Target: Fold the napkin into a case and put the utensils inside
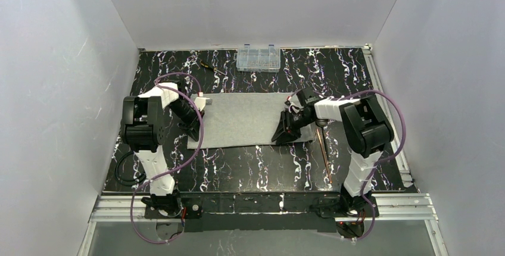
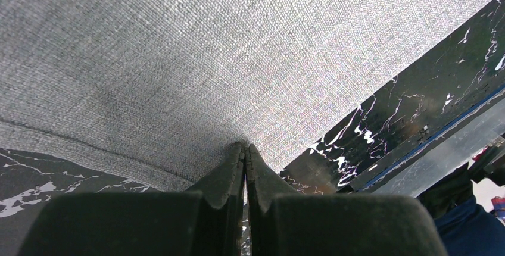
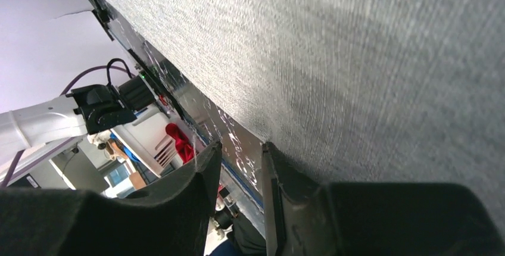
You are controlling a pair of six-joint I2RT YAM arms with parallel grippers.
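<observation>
Progress is looking small: the napkin (image 1: 244,119) is lying flat on the table (image 1: 256,169) as a wide grey rectangle between the two arms, and no narrow case is showing anywhere. Its shape, much wider than deep, is suggesting to me that one fold is perhaps already made. In the left wrist view a line is running along the cloth's edge, but whether this is a second layer or only a hem I cannot tell. The left gripper (image 2: 245,149) is sitting at the near left corner with its jaws pressed fully together, and the cloth is puckering right at the tips, so it is appearing to pinch the napkin's edge. The right gripper (image 3: 241,149) is resting at the near edge, well left of the right corner, with its jaws partly apart, holding nothing; the cloth's edge is passing just beside one finger. The utensils (image 1: 324,152) are lying on the bare table just right of the napkin, outside it. In my judgement most of the folding and the whole placing step are remaining to do
</observation>
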